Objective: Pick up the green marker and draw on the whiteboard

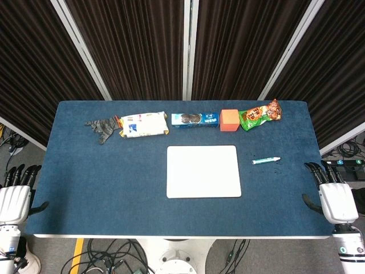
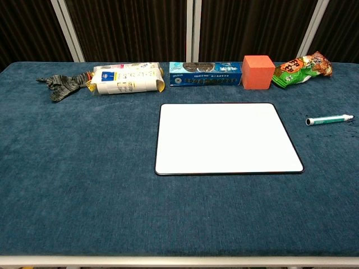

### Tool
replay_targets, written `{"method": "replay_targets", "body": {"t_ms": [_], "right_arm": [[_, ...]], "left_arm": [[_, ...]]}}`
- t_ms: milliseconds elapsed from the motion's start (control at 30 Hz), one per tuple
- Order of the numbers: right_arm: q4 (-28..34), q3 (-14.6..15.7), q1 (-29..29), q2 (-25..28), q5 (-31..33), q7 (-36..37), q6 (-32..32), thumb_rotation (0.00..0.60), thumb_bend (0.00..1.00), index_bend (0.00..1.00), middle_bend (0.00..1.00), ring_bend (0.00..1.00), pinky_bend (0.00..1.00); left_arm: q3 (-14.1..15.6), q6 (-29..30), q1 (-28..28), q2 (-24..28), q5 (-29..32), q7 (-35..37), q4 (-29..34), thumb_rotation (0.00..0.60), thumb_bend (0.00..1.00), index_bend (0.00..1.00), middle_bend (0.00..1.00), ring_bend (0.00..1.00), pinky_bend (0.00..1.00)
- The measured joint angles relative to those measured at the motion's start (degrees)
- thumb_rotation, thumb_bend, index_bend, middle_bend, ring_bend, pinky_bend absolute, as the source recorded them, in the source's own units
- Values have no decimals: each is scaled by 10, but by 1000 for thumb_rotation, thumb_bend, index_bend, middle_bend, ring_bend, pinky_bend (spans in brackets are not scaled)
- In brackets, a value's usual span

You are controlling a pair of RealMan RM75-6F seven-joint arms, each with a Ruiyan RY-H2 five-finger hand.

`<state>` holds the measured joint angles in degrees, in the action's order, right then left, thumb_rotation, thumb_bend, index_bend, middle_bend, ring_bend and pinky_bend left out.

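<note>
The green marker (image 1: 266,161) (image 2: 329,119) lies flat on the blue table to the right of the whiteboard, cap pointing right. The blank whiteboard (image 1: 202,171) (image 2: 224,138) lies flat at the table's middle. My right hand (image 1: 331,193) hangs at the table's right edge, below and right of the marker, fingers apart and holding nothing. My left hand (image 1: 15,192) hangs off the table's left edge, fingers apart and holding nothing. Neither hand shows in the chest view.
Along the back of the table (image 1: 85,188) lie a grey cloth (image 1: 101,129), a white packet (image 1: 142,124), a blue cookie box (image 1: 195,119), an orange cube (image 1: 229,120) and a green snack bag (image 1: 260,115). Cables lie on the floor below.
</note>
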<state>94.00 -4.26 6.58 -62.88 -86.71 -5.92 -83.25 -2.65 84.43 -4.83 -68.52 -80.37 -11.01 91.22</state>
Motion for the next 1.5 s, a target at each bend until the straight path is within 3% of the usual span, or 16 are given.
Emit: {"method": "replay_targets", "body": {"t_ms": [433, 667, 1000, 1500], "right_arm": [[-14, -6, 9, -4, 11, 5, 13, 600, 199, 148, 200, 103, 199], [-52, -26, 59, -23, 47, -16, 94, 600, 268, 302, 284, 141, 227], [-187, -49, 171, -113, 114, -79, 252, 600, 287, 407, 348, 166, 228], [-355, -43, 261, -242, 142, -125, 343, 600, 287, 462, 382, 178, 236]], "left_arm": [[-4, 13, -2, -14, -24, 20, -20, 600, 0, 119, 121, 0, 0], [-3, 13, -5, -16, -32, 21, -20, 600, 0, 122, 121, 0, 0], [-2, 17, 2, -8, -27, 17, -7, 600, 0, 122, 121, 0, 0], [-1, 11, 5, -9, -21, 21, -9, 600, 0, 125, 120, 0, 0]]}}
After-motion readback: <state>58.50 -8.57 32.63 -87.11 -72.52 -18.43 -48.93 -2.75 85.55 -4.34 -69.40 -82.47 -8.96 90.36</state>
